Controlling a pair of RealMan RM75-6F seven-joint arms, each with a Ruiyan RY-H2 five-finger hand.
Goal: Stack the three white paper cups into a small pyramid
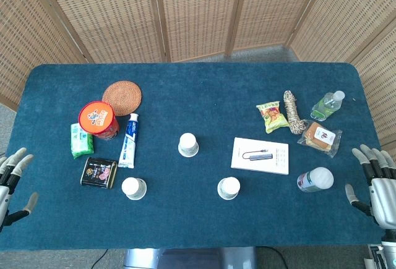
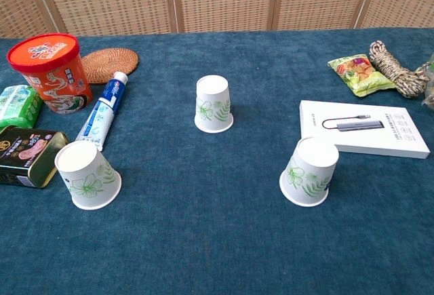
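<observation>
Head view shows both hands held at the near corners of the table, each with fingers spread wide and nothing held. The left hand is seen at the left edge, the right hand at the right edge; neither appears in the chest view.

Three white paper cups are stood upside down, well apart from one another. The left cup is found inward from the left hand, just beside a dark tin. The right cup lies inward from the right hand, beyond a capped jar and near a white box. The far cup is set between the two hands and farther out.

The left cup is judged nearer the left hand, the right cup nearer the right. Each cup's long axis stands upright, so a sideways grasp is probably called for.
</observation>
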